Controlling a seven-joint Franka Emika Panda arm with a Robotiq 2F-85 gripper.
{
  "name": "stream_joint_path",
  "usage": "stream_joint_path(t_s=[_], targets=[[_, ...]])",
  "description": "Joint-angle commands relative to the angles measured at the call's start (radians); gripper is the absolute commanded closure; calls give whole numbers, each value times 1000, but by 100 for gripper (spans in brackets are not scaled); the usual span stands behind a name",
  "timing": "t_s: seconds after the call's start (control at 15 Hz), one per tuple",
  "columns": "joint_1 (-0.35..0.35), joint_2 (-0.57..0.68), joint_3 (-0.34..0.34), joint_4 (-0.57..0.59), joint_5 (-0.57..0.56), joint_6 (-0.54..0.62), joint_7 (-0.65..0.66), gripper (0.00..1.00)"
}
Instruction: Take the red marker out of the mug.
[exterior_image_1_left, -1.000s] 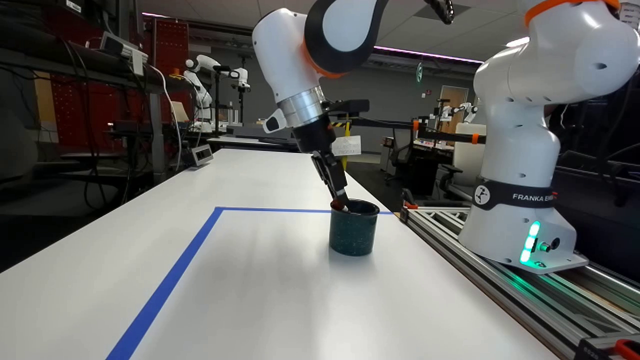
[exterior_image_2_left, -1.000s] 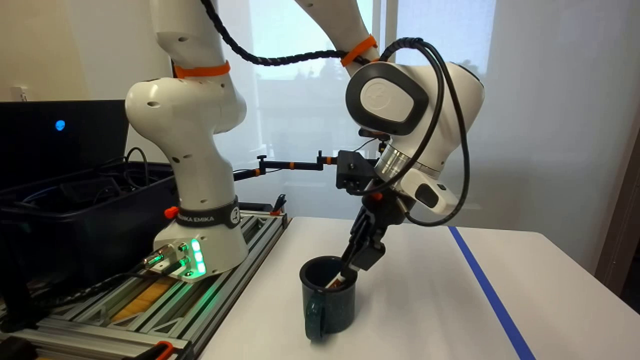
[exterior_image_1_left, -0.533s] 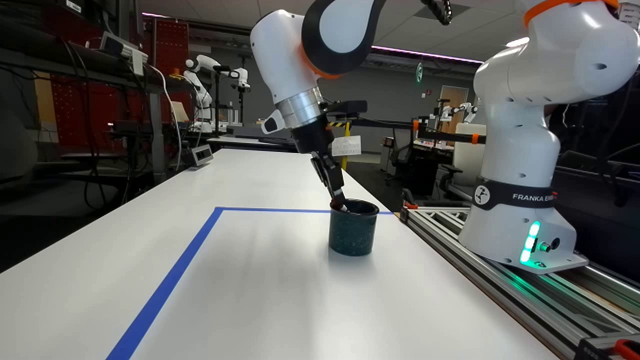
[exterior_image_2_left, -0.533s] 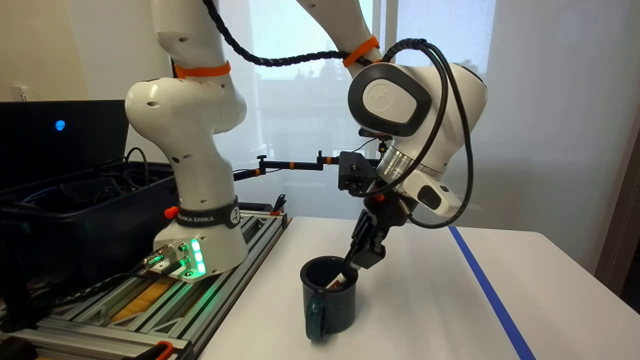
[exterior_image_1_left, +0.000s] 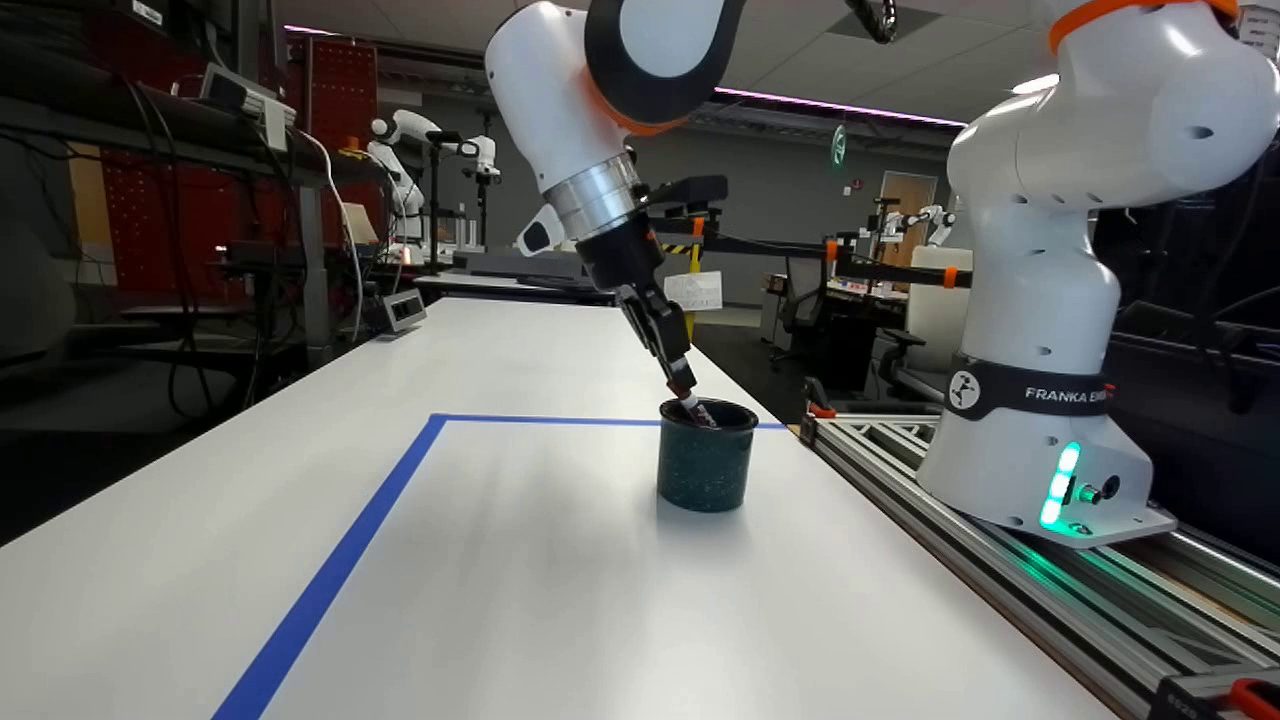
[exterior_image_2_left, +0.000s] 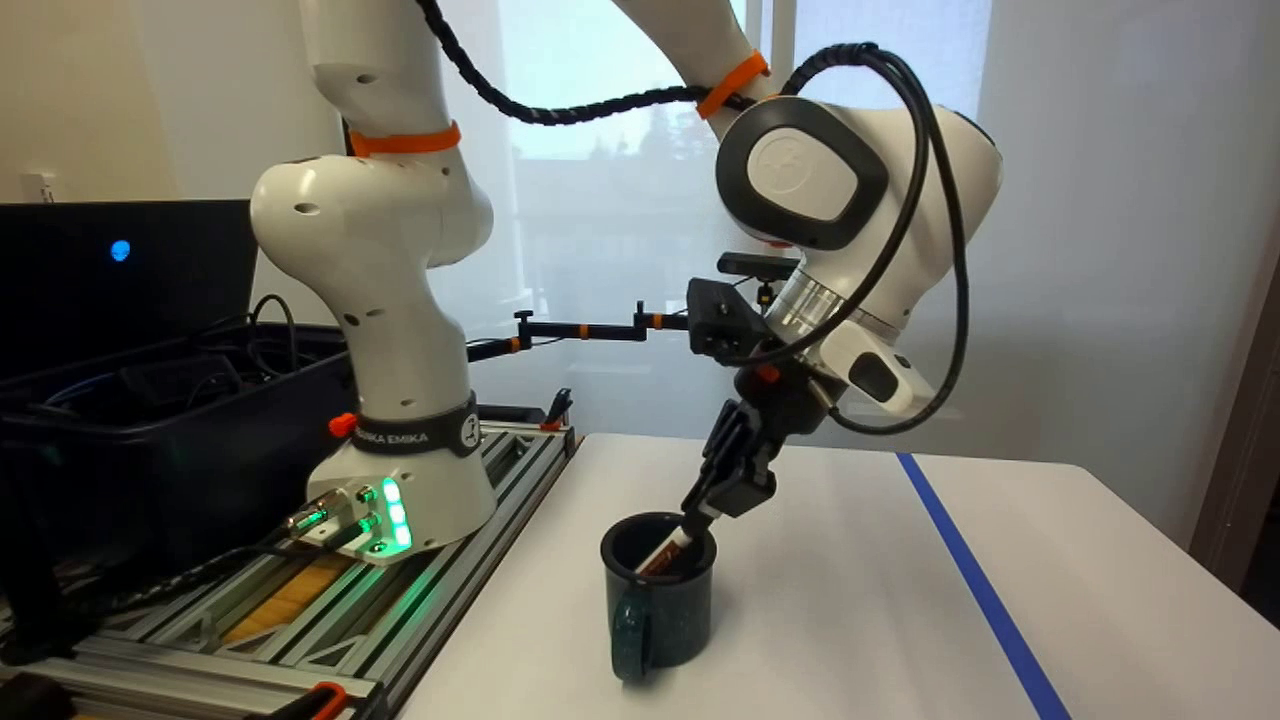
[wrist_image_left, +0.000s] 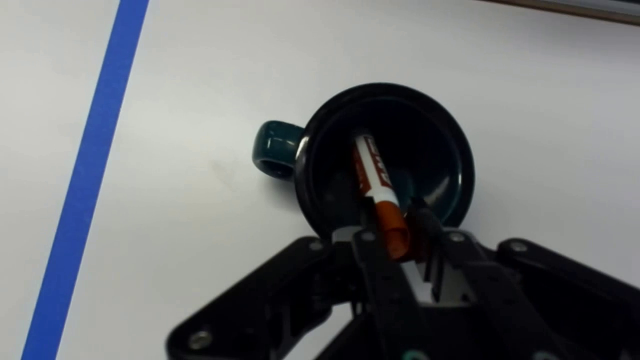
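White desk (exterior_image_2_left: 850, 600) from where I'm standing, blue tape (exterior_image_1_left: 345, 555) squaring off a corner, mug (exterior_image_2_left: 675, 620) upright inside that line. Red marker (wrist_image_left: 376, 180) partly in the mug: lower end down inside, cap (wrist_image_left: 391, 218) up around the rim (wrist_image_left: 467, 160). Jaws narrow, pinching the marker at its cap, probably because that's the reachable end. Arm (exterior_image_2_left: 880, 170) slanted, seemingly to match the marker's lean; a straight pull along that line should clear the rim. Handle (wrist_image_left: 275, 145) points off to the side, out of the jaws' way. Nothing grips the mug, so a scrape could drag it.
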Motion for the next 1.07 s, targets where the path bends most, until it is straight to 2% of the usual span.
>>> stream_joint_path(t_s=[0.0, 0.13, 0.33, 0.6, 1.0], targets=[[-6, -31, 4, 72, 28, -156, -45, 95], [-8, -24, 2, 124, 47, -246, -67, 95], [-13, -14, -4, 192, 48, -311, -63, 95], [-32, 11, -21, 265, 10, -276, -35, 95], [-65, 121, -47, 351, -51, -241, 0, 95]])
